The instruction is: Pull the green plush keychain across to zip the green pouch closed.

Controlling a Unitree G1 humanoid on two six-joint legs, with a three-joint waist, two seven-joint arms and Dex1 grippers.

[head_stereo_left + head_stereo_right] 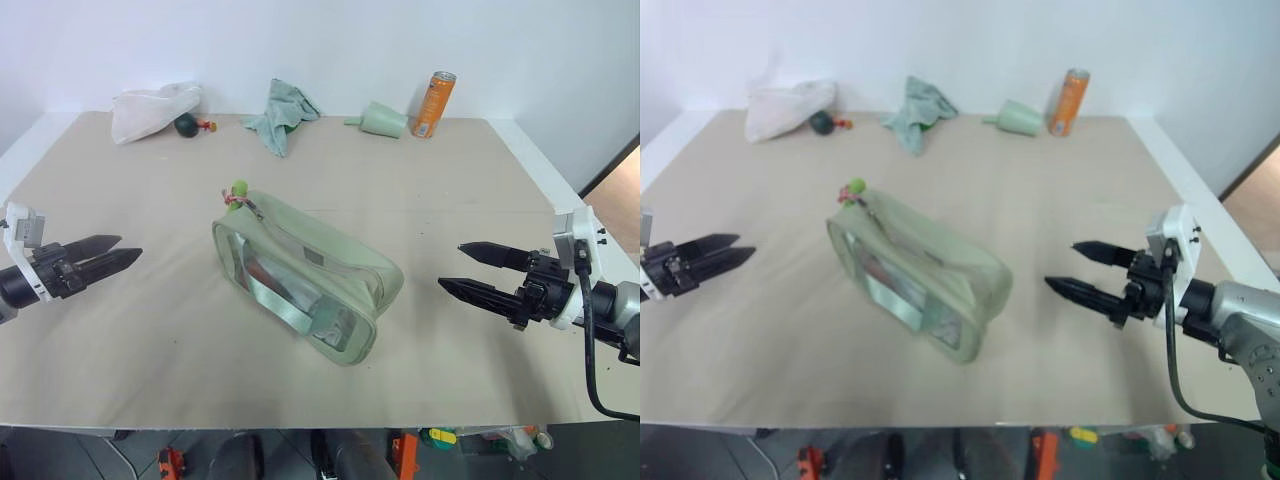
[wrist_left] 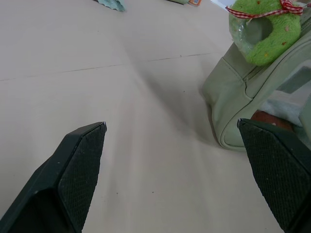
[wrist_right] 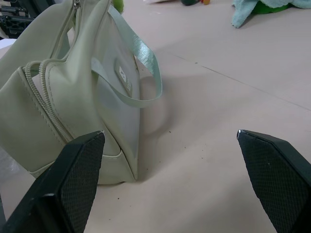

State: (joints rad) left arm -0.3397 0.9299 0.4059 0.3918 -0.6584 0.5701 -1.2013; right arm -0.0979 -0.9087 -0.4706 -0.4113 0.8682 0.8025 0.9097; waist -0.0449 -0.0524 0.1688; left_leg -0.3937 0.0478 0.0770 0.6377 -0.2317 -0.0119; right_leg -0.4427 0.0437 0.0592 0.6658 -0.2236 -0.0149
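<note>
The green pouch (image 1: 300, 275) lies slantwise in the middle of the table, its clear window facing the front. The green plush keychain (image 1: 238, 188), tied with red string, sits at the pouch's far left end, where the top zipper ends. My left gripper (image 1: 128, 249) hovers open to the left of the pouch, pointing at it and holding nothing. In the left wrist view the keychain (image 2: 265, 36) hangs over the pouch's end (image 2: 228, 102), beyond the fingertips (image 2: 82, 165). To the right of the pouch my right gripper (image 1: 450, 265) is open and apart from it. The strap (image 3: 146, 58) shows in the right wrist view.
Along the back edge stand an orange can (image 1: 434, 103), a pale green cone cup (image 1: 383, 120), a teal cloth (image 1: 282, 112), a white bag (image 1: 150, 108) and a dark green ball (image 1: 186, 124). The beige table top (image 1: 480, 190) surrounds the pouch.
</note>
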